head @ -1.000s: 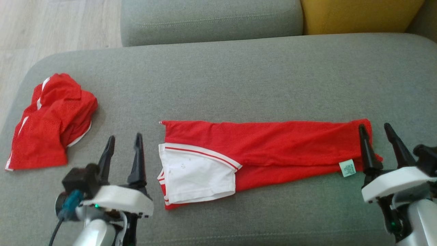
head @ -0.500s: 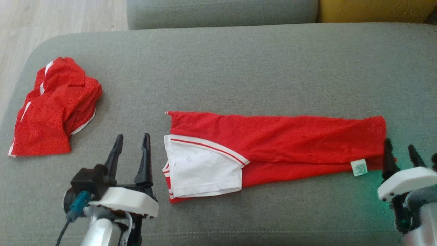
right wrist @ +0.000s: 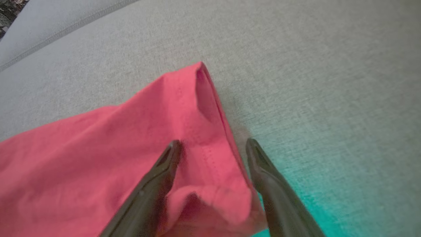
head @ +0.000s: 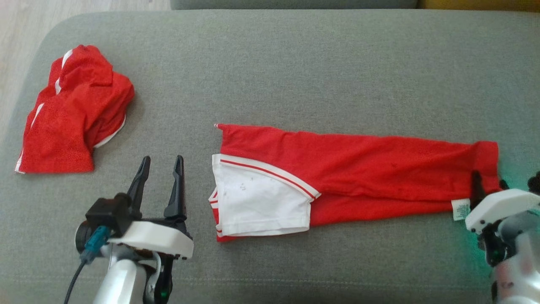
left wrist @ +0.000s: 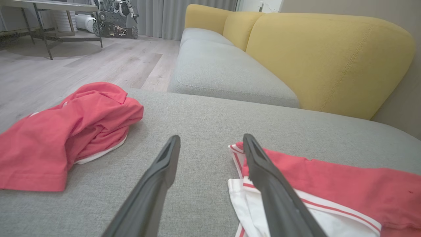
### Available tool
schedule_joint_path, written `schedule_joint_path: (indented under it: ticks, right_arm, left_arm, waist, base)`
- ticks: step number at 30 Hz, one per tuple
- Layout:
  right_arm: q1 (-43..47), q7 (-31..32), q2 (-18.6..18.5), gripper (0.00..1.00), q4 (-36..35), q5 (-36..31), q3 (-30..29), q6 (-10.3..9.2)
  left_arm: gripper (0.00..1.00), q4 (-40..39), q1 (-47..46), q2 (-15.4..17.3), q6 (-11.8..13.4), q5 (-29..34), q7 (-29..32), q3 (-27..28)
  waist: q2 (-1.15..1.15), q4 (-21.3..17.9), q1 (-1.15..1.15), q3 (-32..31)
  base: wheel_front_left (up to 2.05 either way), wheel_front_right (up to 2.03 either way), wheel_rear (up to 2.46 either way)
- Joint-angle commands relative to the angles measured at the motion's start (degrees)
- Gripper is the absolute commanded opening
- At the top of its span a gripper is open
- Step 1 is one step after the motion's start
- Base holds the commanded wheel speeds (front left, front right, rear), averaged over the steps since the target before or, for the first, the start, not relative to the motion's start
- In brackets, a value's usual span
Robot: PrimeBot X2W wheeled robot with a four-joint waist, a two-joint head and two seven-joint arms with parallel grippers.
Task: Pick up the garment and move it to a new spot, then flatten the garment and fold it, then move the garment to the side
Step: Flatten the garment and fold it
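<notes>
The left hand (head: 162, 158) was spread, with the garment (head: 358, 169) just right of it and a red pile (head: 71, 114) to its left. The right hand (right wrist: 213, 142) was spread around the garment's end.

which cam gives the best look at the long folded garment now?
Head view: the long folded garment lies whole on the grey cushion, end to end. Left wrist view catches its white end beside the left gripper; right wrist view, its red hem between the right gripper's open fingers.
</notes>
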Motion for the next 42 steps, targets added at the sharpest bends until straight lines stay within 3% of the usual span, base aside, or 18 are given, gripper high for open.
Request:
schedule_joint_path:
  ticks: [1, 4, 5, 6, 9, 15, 20, 23, 32, 37, 42]
  right_arm:
    - [-2.1, 0.2, -1.1, 1.0, -0.9, -0.1, 1.1, -0.04]
    - [-3.3, 1.9, -0.9, 1.0, 1.3, 1.0, 2.3, -0.04]
    - [-3.5, 2.1, -0.9, 0.29, 1.6, 1.6, 3.0, -0.04]
    - [-3.7, 2.2, -1.0, 0.0, 1.7, 2.2, 3.6, -0.04]
    - [-3.7, 2.4, -1.6, 0.0, 1.8, 4.5, 5.0, -0.04]
    - [-4.0, -0.4, -6.8, 0.0, 3.2, 4.3, 2.8, -0.04]
    - [-5.9, -3.4, -11.3, 0.0, 5.1, -1.6, -4.0, -0.04]
    - [-7.6, -5.1, -12.0, 0.0, 5.3, -6.6, -8.5, -0.04]
    - [-10.2, -3.6, -4.9, 0.0, 1.4, -10.3, -6.1, -0.04]
    - [-8.8, 0.0, 0.9, 0.0, -4.8, -5.6, 0.1, -0.04]
    - [-5.2, 5.2, 4.0, 0.0, -15.1, 1.5, 8.4, -0.04]
  left_arm:
    - [1.0, -1.6, -2.6, 0.1, -0.2, 0.6, -0.7, 2.4]
    - [1.0, -1.7, -2.9, -0.2, -0.6, 0.9, -0.7, 3.0]
    - [1.0, -1.7, -3.0, -0.3, -0.7, 1.0, -0.7, 3.1]
    - [1.0, -1.7, -3.1, -0.4, -0.8, 1.0, -0.7, 3.3]
    - [1.0, -1.7, -3.4, -0.5, -1.0, 1.2, -0.7, 3.9]
    - [1.0, -1.4, -3.2, -0.8, -1.4, 1.5, -0.7, 4.5]
    - [1.0, -1.3, -2.9, -0.8, -1.5, 1.4, -0.7, 4.6]
    - [1.0, -1.3, -2.7, -0.9, -1.4, 1.0, -0.7, 4.4]
    - [1.0, -1.0, -1.1, -0.9, -0.2, -0.6, -0.7, 3.8]
    - [1.0, -1.0, 0.1, -0.9, 0.6, -1.6, -0.7, 3.2]
    - [1.0, -1.3, 0.6, -0.9, 1.1, -1.9, -0.7, 2.8]
  waist:
    - [0.0, 0.1, 0.0, 0.3]
    - [0.0, 0.1, 0.0, 0.5]
    - [0.0, 0.1, 0.0, 0.5]
    - [0.0, 0.0, 0.0, 0.6]
    - [0.0, -0.3, 0.0, 0.3]
    - [0.0, -0.9, 0.0, -1.1]
    - [0.0, -1.0, 0.0, -1.9]
    - [0.0, -0.9, 0.0, -2.5]
    - [0.0, -1.8, 0.0, -5.5]
    - [0.0, -3.0, 0.0, -7.6]
    - [0.0, -3.9, 0.0, -8.6]
  base:
    - [0.0, 0.0, 0.0]
    - [0.0, 0.0, 0.0]
    - [0.0, 0.0, 0.0]
    - [0.0, 0.0, 0.0]
    - [0.0, 0.0, 0.0]
    - [0.0, 0.0, 0.0]
    - [0.0, 0.0, 0.0]
    - [0.0, 0.0, 0.0]
    - [0.0, 0.0, 0.0]
    - [0.0, 0.0, 0.0]
    - [0.0, 0.0, 0.0]
